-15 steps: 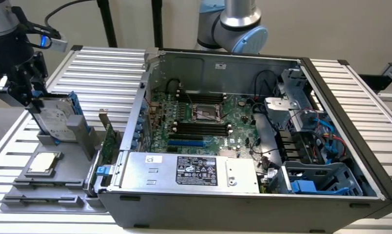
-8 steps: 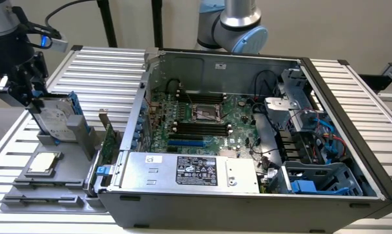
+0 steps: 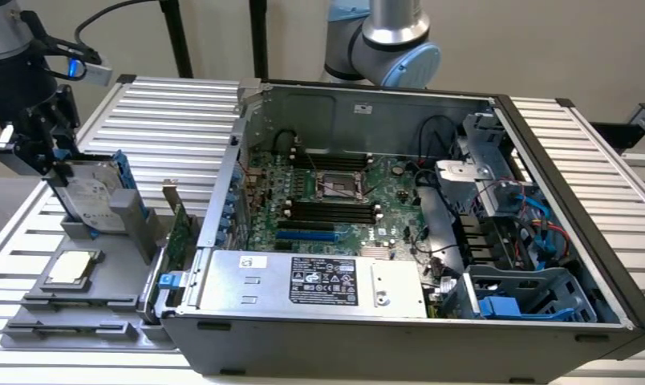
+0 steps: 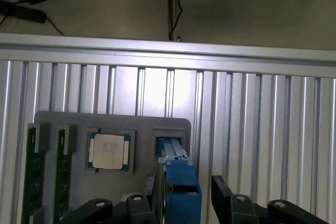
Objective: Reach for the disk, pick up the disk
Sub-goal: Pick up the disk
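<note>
The disk [image 3: 91, 191] stands on edge in a slot of the grey holder tray [image 3: 82, 309], on the exterior view's left. It is silver-grey with a white label and blue rails. In the wrist view the disk [image 4: 181, 184] is seen edge-on, blue rail uppermost. My gripper [image 3: 55, 156] has come down over its top edge. The gripper [image 4: 184, 181] is open, with one black finger [image 4: 150, 190] close against one face and the other finger [image 4: 220, 192] a small gap off the other face.
A square CPU chip [image 4: 109, 150] and two memory sticks [image 4: 34, 177] lie in the same tray. The open computer case [image 3: 408, 200] with its silver power supply [image 3: 312, 281] stands beside the tray. A second arm [image 3: 392, 40] rises behind the case. The slatted aluminium table [image 4: 262, 129] lies beneath.
</note>
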Action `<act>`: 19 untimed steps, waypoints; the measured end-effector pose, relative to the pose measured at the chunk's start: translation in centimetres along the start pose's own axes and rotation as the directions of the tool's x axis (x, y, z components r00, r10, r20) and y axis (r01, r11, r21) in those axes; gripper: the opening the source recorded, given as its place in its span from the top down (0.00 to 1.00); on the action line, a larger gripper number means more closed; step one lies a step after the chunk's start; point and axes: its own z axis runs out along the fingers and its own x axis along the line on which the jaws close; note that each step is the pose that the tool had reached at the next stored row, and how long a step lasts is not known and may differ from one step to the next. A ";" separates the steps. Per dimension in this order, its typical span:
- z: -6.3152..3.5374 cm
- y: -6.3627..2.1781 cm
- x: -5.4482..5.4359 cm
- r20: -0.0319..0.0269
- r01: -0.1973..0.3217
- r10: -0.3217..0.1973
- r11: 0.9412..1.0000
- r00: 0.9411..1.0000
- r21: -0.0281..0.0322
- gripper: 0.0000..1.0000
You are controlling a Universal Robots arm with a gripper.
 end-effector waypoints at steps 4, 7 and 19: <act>0.00 0.00 0.0 0.000 0.000 0.000 1.000 1.000 0.000 0.55; 0.00 0.00 0.0 0.000 0.000 0.000 1.000 1.000 0.000 0.55; 0.00 0.05 1.0 0.001 0.000 0.000 1.000 1.000 0.000 0.66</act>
